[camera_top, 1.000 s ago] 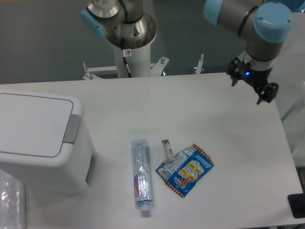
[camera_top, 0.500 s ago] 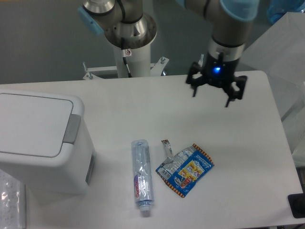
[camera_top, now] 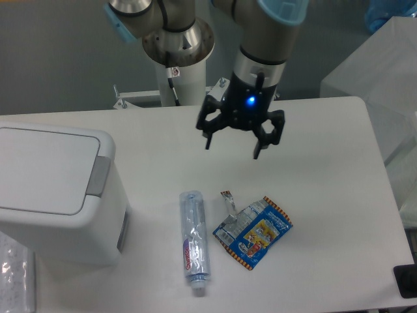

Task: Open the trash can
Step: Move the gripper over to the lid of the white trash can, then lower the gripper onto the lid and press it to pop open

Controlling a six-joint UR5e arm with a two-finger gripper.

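The trash can (camera_top: 55, 195) is a large white boxy bin at the left of the table. Its flat white lid (camera_top: 42, 169) lies shut, and a grey push-button (camera_top: 99, 176) sits on the rim at its right side. My gripper (camera_top: 232, 147) hangs above the table's middle, well to the right of the bin and apart from it. Its dark fingers (camera_top: 208, 139) point down and are spread wide, open, with nothing between them.
A crushed clear plastic bottle (camera_top: 193, 240) lies in front of the gripper, to the right of the bin. Beside it is a blue and silver snack wrapper (camera_top: 253, 232). The arm's base post (camera_top: 178, 62) stands behind the table's far edge.
The gripper has swept leftward across the back of the table, from the far right edge toward the middle. The bin, bottle and wrapper have not moved.
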